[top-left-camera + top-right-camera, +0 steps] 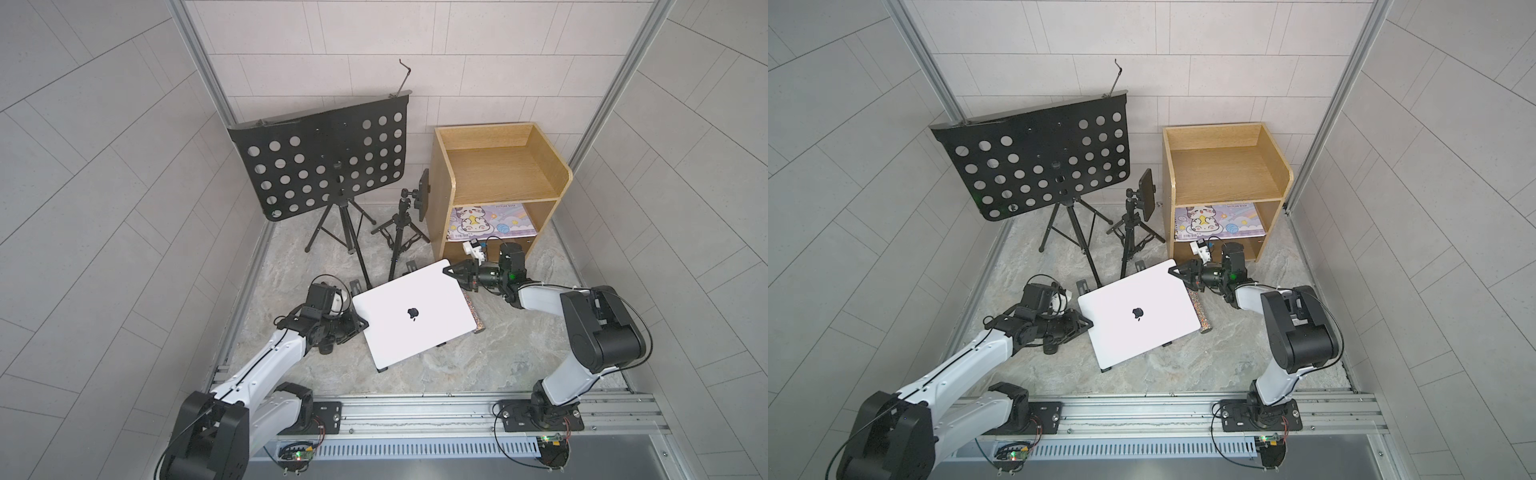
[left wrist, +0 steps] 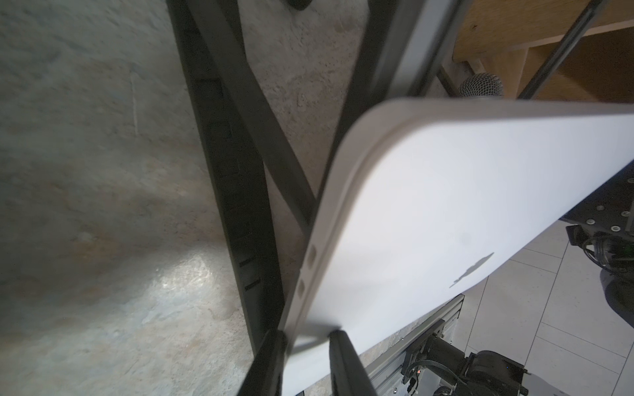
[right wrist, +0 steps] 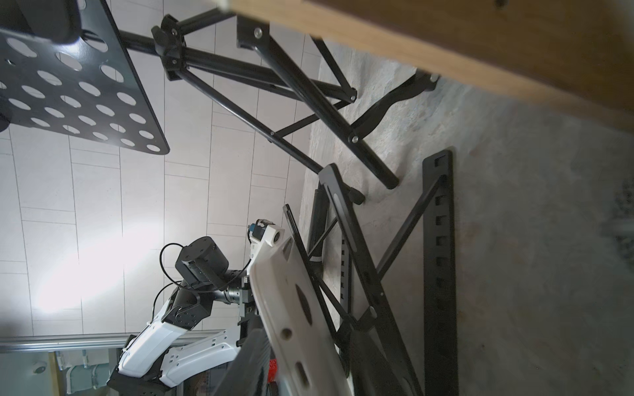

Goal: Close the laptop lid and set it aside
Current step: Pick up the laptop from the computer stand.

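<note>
Nearest the rail, the left gripper (image 1: pixel 362 323) is narrowed onto the left edge of the laptop (image 1: pixel 415 332), with a finger (image 2: pixel 344 356) on each face in its wrist view. The laptop sits mid-floor and tilted, over the black folding stand (image 3: pixel 439 240). The lid (image 1: pixel 432 291) is fully down with the apple logo up, but whether the laptop rests on the stand cannot be told. Past it, the right gripper (image 1: pixel 454 277) straddles the far right corner; whether it already pinches cannot be told. If only one side truly holds, a lift would likely twist the slim shell and let it slip out. A glitter-bodied microphone (image 1: pixel 1199 313) lies just beside the right edge. The tripod (image 1: pixel 401 232) legs and wooden shelf (image 1: pixel 440 199) stand near behind, so a careless swing could knock them.
</note>
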You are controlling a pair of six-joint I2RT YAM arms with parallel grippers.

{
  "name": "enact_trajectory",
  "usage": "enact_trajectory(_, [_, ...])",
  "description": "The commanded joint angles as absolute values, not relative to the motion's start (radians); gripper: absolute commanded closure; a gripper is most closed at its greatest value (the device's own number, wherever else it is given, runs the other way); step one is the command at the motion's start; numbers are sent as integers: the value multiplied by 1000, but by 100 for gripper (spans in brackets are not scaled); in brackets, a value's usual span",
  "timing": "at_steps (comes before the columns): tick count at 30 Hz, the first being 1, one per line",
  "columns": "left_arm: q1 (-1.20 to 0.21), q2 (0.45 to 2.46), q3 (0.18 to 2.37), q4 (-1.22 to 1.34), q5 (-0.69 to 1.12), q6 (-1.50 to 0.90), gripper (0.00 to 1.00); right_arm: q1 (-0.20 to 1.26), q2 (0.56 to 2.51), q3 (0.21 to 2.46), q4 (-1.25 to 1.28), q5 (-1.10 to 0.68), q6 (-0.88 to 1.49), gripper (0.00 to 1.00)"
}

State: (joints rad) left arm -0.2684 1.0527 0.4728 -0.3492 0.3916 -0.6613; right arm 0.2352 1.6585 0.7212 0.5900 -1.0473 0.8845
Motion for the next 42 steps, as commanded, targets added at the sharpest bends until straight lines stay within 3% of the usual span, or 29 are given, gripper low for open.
enact_trajectory(1, [-266, 1071, 476, -368, 356, -653, 72, 281, 1594, 720, 514, -1144, 839, 57])
enact_trajectory(6, [-267, 1069, 477, -368, 359, -653, 72, 287, 1562, 735, 417, -1131, 775, 61])
enact_trajectory(20, [-266, 985, 525, -451, 354, -638, 66, 280, 1443, 738, 406, -1121, 792, 99])
enact_trajectory(34, [-264, 727, 734, -701, 208, -595, 30, 227, 1352, 718, 644, -1115, 1116, 100])
enact_trajectory(42, [-265, 684, 979, -838, 103, -511, 9, 223, 1263, 721, 653, -1105, 1205, 100])
